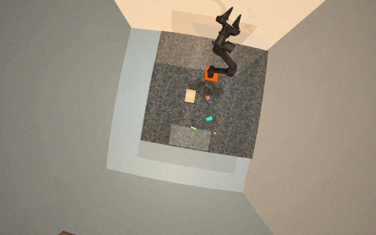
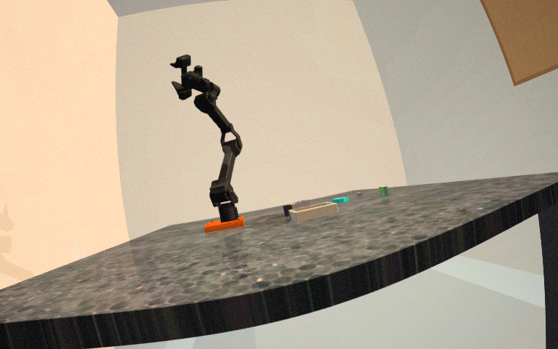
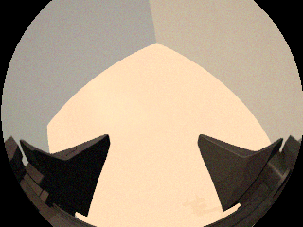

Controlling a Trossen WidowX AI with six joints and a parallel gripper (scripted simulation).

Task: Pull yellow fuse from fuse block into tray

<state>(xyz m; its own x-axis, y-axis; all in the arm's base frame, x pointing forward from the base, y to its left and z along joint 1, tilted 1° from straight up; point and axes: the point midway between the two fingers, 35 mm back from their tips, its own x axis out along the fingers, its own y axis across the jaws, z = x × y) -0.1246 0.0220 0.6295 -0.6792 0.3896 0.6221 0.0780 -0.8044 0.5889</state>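
Observation:
The yellow fuse [image 1: 207,97] sits near one end of the fuse block [image 1: 211,104] [image 2: 287,210], between a red fuse [image 1: 206,95] and a pale one. In the exterior view the fuses are too small to tell apart. The cream tray [image 1: 190,95] [image 2: 314,212] lies to the left of the block in the top view and looks empty. My gripper [image 1: 236,11] [image 2: 171,73] [image 3: 154,140] is wide open with nothing between its fingers. It is raised high and points away from the block and tray. The wrist view shows only walls beyond the fingers.
The arm stands on an orange base [image 1: 211,79] [image 2: 224,225]. Beyond the fuse block lie a turquoise block [image 1: 209,118] [image 2: 340,200], a green block [image 1: 193,128] [image 2: 383,190] and a small pinkish cube [image 1: 214,132]. The other fuses stand close together in a row.

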